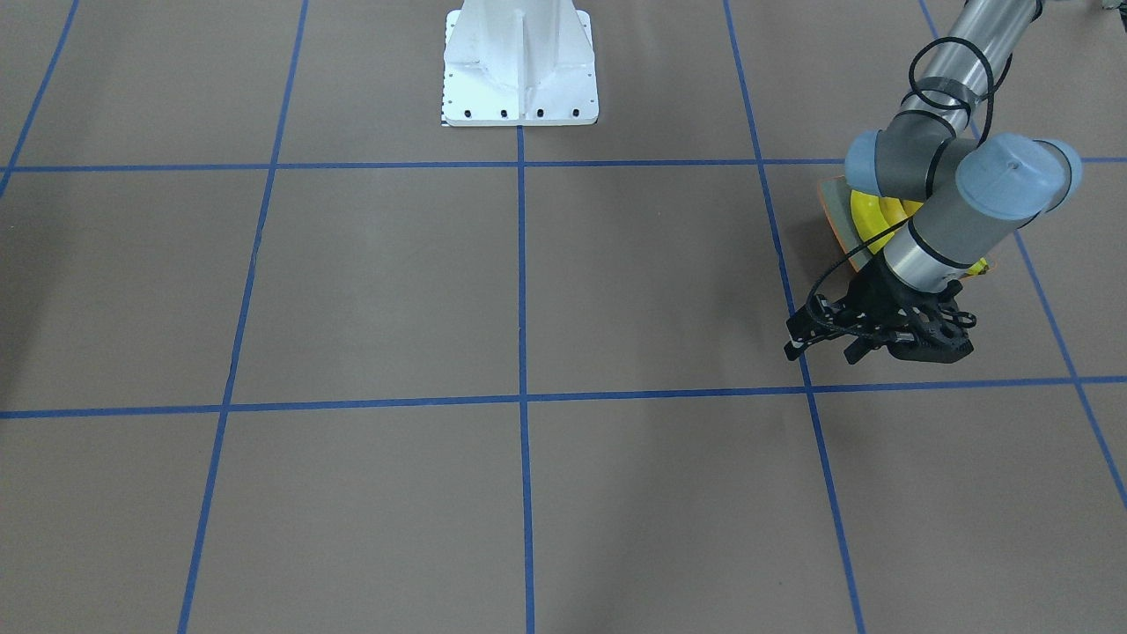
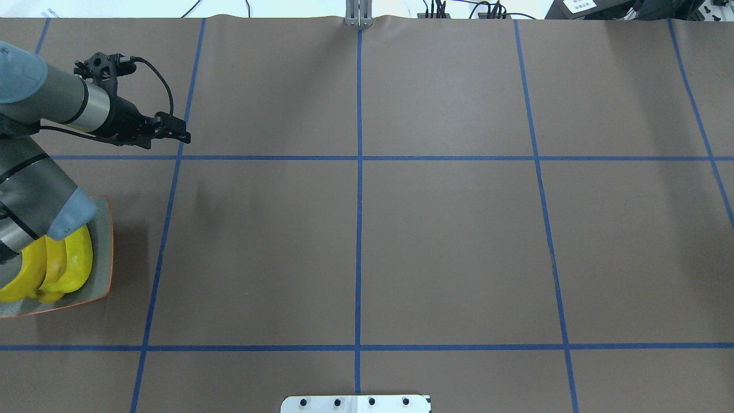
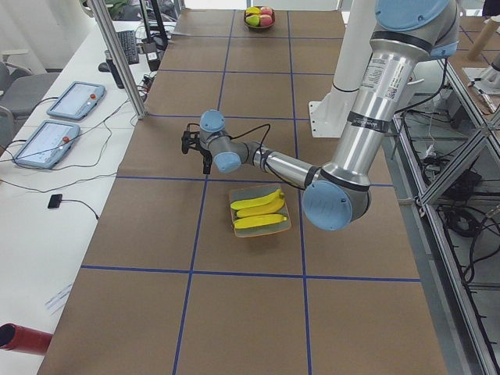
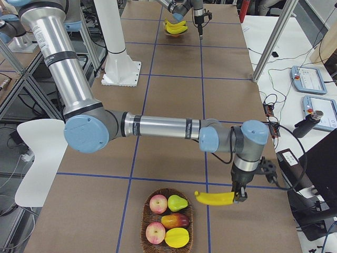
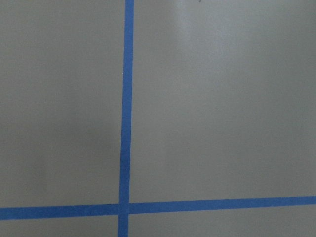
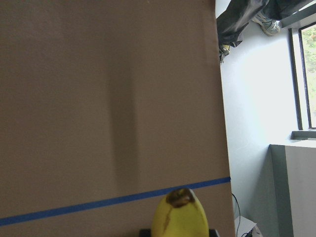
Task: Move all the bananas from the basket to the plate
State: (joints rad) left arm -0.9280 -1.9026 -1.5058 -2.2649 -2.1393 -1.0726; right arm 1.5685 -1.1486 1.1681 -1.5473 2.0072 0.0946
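1. Only the exterior right view shows the right claw point(image 4: 239, 196). It is clamped on one banana point(image 4: 216, 198), held level in the air just beside the woven wicker basket point(image 4: 143, 221), where round apples point(image 4: 158, 203) lie.
2. The right wrist view adds that banana's dark, blunt tip over the matte brown worktop point(image 6: 98, 98).
3. Overhead, three bananas point(image 2: 57, 267), smooth and curved, lie side by side on the glossy square plate point(image 2: 104, 252) with its orange rim.
4. The left claw point(image 2: 182, 132) hangs empty with its fingers parted over blue tape point(image 5: 127, 98), apart from the plate.
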